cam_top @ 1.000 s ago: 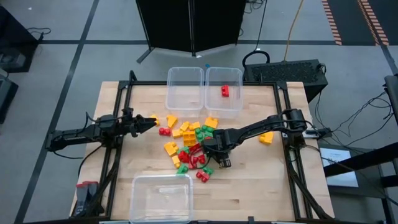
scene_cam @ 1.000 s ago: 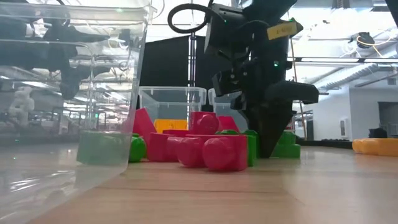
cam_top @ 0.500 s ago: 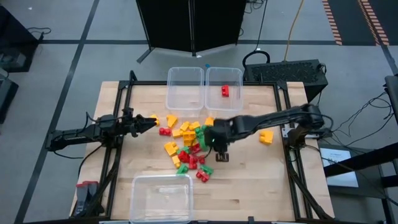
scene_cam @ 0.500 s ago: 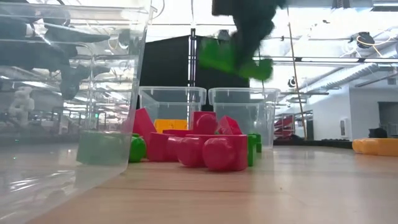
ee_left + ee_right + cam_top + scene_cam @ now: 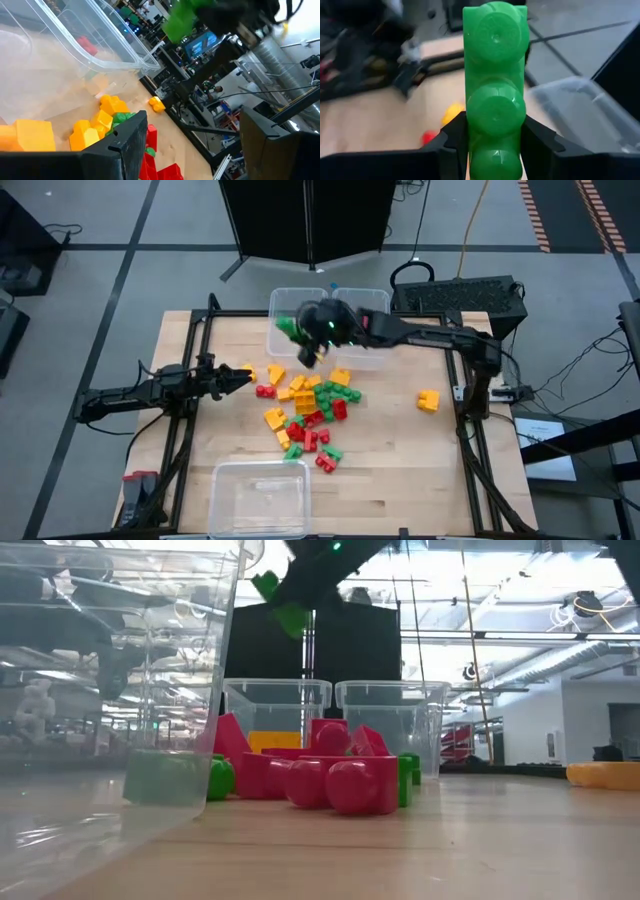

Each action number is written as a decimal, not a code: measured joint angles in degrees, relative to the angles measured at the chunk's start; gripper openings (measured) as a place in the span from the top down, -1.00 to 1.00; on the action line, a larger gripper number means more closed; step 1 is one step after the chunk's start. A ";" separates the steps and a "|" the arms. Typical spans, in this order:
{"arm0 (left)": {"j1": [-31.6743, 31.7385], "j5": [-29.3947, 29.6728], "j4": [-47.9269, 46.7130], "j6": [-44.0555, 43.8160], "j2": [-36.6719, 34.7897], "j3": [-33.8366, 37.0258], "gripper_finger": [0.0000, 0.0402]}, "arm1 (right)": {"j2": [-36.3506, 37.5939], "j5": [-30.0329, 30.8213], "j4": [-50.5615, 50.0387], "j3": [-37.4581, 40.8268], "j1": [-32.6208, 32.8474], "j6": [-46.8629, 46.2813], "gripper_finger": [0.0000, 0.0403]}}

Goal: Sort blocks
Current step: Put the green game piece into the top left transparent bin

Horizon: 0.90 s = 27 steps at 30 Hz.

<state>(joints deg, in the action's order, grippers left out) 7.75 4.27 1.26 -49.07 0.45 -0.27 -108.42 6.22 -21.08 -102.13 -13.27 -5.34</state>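
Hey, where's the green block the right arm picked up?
The green block is clamped in the right claw, held in the air over the left of the two clear tubs at the table's far edge.

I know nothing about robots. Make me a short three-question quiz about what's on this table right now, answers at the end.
1. True or false: the right gripper carries a green block.
2. Which colour is the only block inside the far right tub? A) yellow B) red C) green
3. Fill in: the left gripper waits with its jaws ____ beside the block pile.

Key: 1 true. 2 B. 3 open.
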 joint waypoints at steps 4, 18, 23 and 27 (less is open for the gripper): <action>0.00 -0.46 -0.09 -0.03 0.02 0.00 -0.05 | -6.86 -0.29 -1.88 -7.82 -3.17 0.41 0.43; -0.02 -1.31 -0.26 -0.03 0.00 0.00 -0.05 | -18.08 -2.82 -21.73 -23.60 -8.07 2.73 0.01; -0.02 -1.31 -0.28 0.27 0.01 0.00 -0.05 | -17.81 -3.48 -22.32 -23.61 -8.18 1.47 -0.60; -0.02 -1.31 -0.28 0.39 0.00 0.00 -0.05 | -17.01 -4.49 -22.43 -23.60 -7.76 1.49 -0.70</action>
<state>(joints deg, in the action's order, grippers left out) 7.73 2.96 0.97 -48.68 0.45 -0.27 -125.43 1.73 -43.51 -125.73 -21.03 -3.86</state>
